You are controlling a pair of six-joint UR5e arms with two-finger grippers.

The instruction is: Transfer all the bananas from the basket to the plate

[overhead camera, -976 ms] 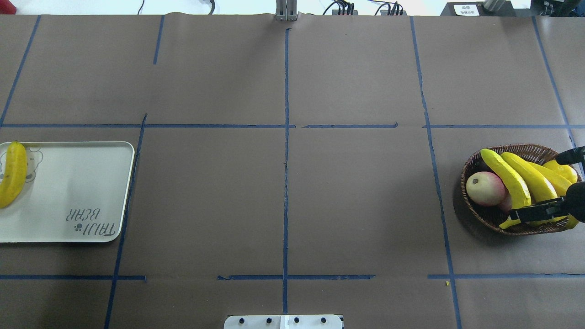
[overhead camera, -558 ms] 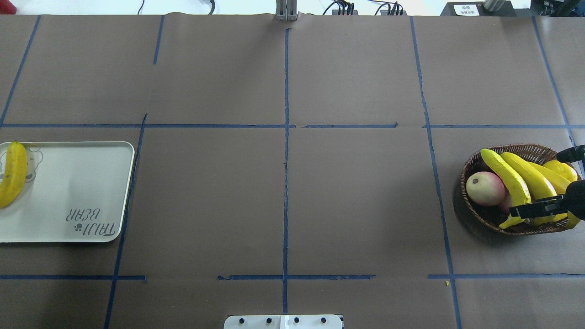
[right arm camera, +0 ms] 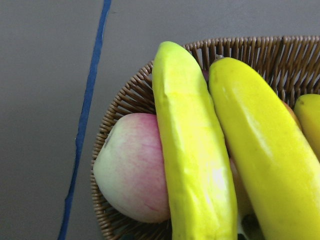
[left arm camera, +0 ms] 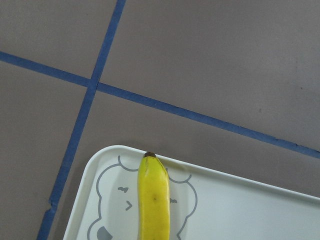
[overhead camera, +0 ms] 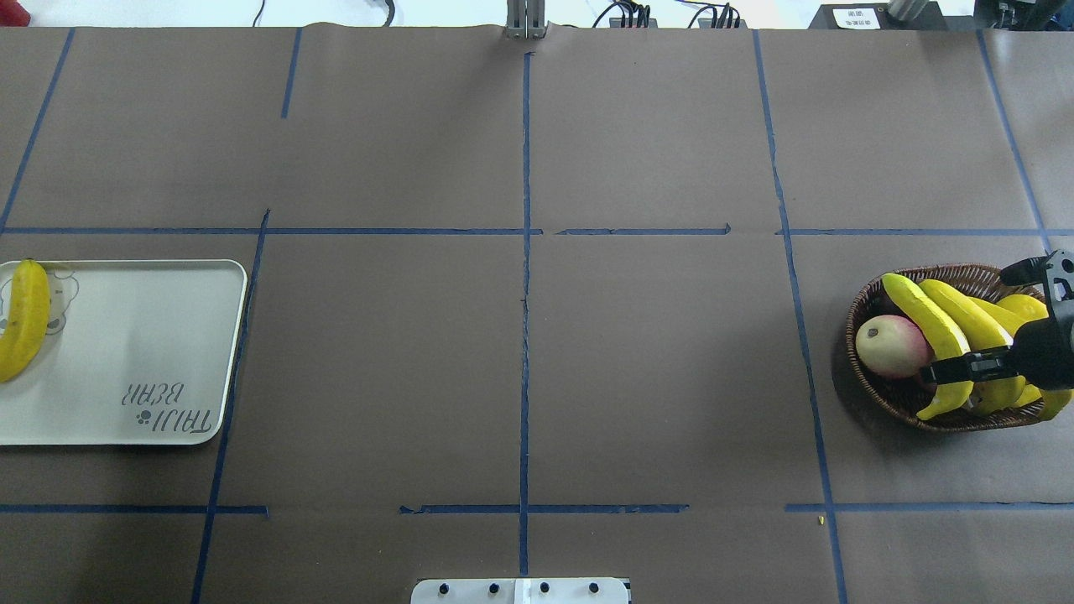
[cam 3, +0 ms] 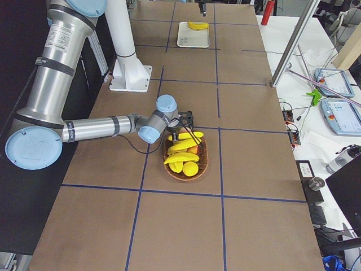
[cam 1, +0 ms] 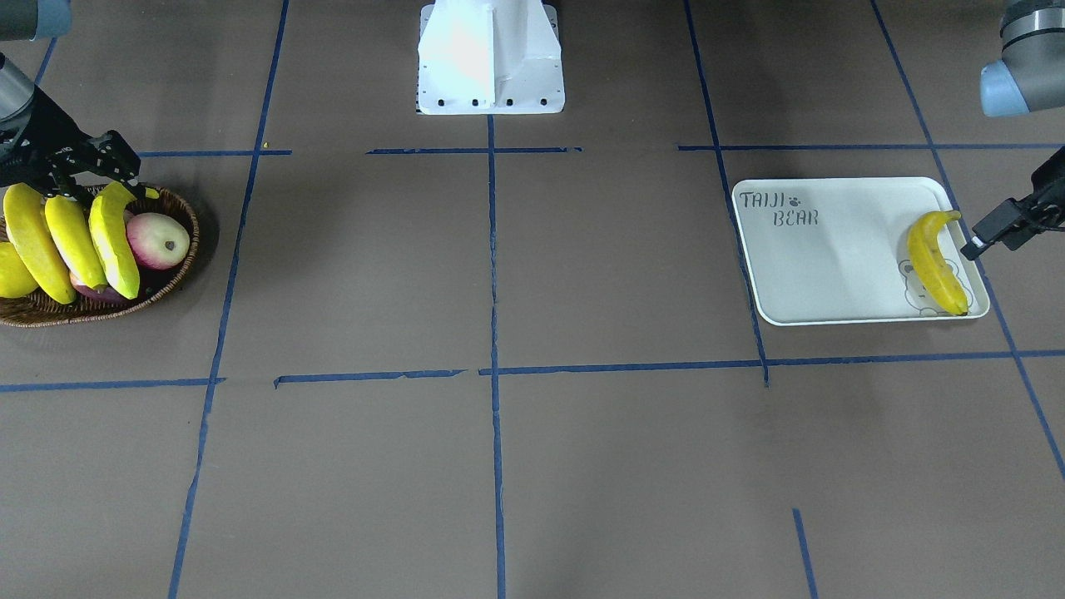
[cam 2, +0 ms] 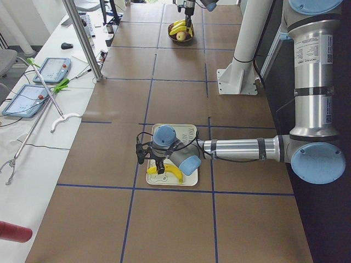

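One banana lies on the plate. The left tool hangs beside it, and it is wide open. Over the basket, the right tool gapes wide above three bananas. It should pinch one mid-length, avoiding the pink fruit.

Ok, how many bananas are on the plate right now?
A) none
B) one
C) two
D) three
B: a single banana lies on the plate, across its bear face, while the other bananas are in the basket.
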